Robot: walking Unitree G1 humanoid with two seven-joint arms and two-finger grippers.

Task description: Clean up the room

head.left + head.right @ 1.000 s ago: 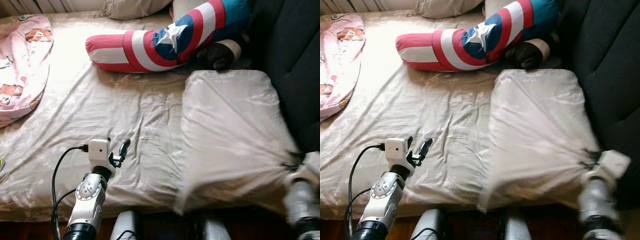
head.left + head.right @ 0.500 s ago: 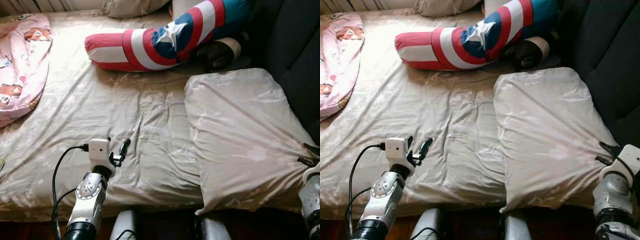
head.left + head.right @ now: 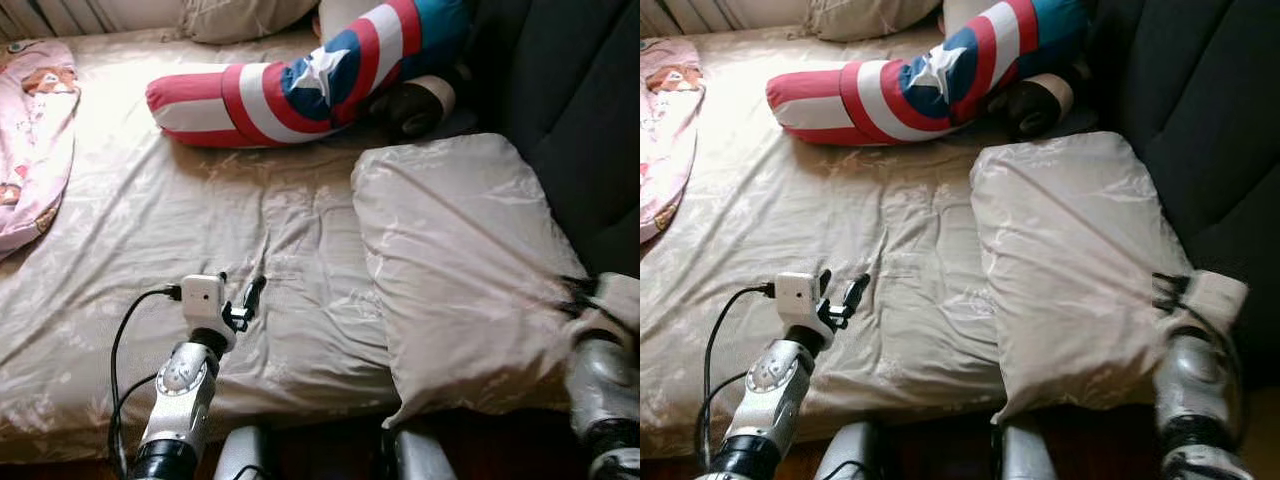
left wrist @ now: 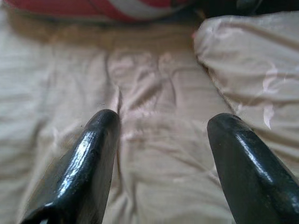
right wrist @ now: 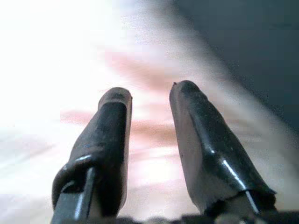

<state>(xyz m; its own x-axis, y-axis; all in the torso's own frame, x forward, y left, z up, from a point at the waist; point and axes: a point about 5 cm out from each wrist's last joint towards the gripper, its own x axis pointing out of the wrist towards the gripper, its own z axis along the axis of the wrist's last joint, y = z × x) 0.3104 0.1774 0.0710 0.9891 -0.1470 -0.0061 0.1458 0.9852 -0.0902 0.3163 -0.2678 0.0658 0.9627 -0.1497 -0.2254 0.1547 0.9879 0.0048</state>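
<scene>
Beige bed (image 3: pixel 150 230), pillow (image 3: pixel 460 260), striped bolster (image 3: pixel 290 80)

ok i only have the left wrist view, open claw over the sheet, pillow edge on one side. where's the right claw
observer: right claw is at the near right corner of the beige pillow, beside dark upholstery
operator: what's the red thing past my claw
observer: a long red, white and blue bolster with a star, lying across the far side of the bed
operator: anything else on the bed
observer: a pink patterned blanket at the far left edge
</scene>
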